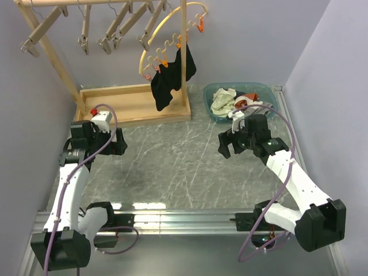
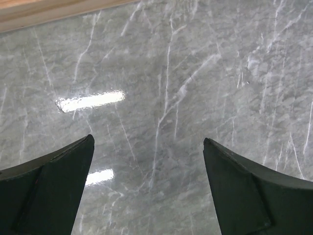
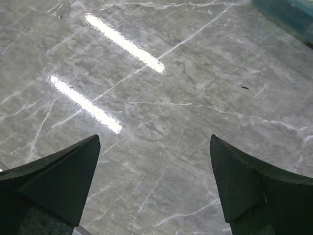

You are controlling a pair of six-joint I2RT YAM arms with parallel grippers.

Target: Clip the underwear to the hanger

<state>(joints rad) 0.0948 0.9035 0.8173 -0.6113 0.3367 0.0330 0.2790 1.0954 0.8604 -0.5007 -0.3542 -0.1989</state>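
While both hang empty, step: underwear (image 1: 251, 96) pickup not begun.
Left gripper (image 2: 146, 191): wide open, empty.
Right gripper (image 3: 154, 188): wide open, empty.
Next: Right gripper likely reaches ahead into basin (image 1: 208, 101).

You've got a grey marble-look tabletop (image 1: 172, 167) w/ white veins, pale lilac walls (image 1: 259, 40) at back & both sides. Wooden rack (image 1: 56, 60) stands back-left on its tray-like base (image 1: 123, 88). Metal rail (image 1: 184, 218) runs along near edge. Overhead light glares in bright strips (image 3: 122, 44) on the top.
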